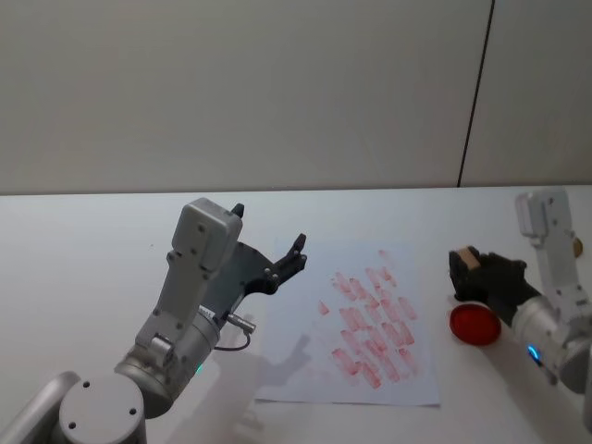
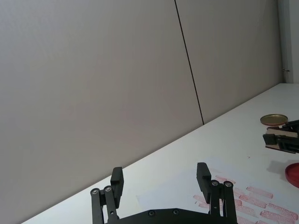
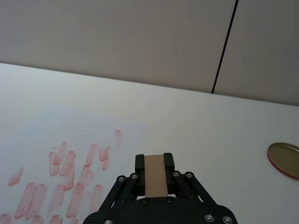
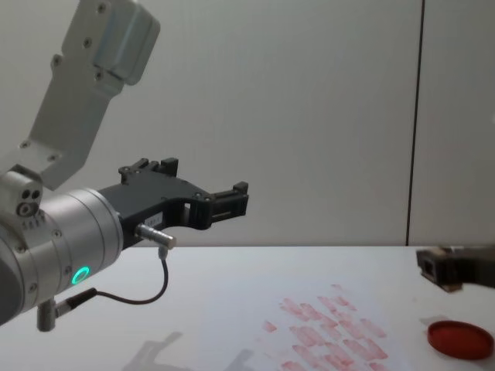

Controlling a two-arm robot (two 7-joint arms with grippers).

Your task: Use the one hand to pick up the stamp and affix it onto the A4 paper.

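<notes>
Wooden stamp (image 3: 155, 175) sits clamped between the right gripper's (image 1: 465, 268) fingers, raised above the red ink pad (image 1: 474, 325), just right of the A4 paper (image 1: 277, 370). Left gripper (image 1: 268, 250) hangs open over the paper's left side.

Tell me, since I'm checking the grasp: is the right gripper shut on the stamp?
Shut on it. In the right wrist view the stamp sits clamped between the right gripper fingers, raised above the table.

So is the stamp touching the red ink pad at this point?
Apart. In the chest view the stamp, held in the right end effector, hangs above the ink pad with bare white table showing between them.
</notes>
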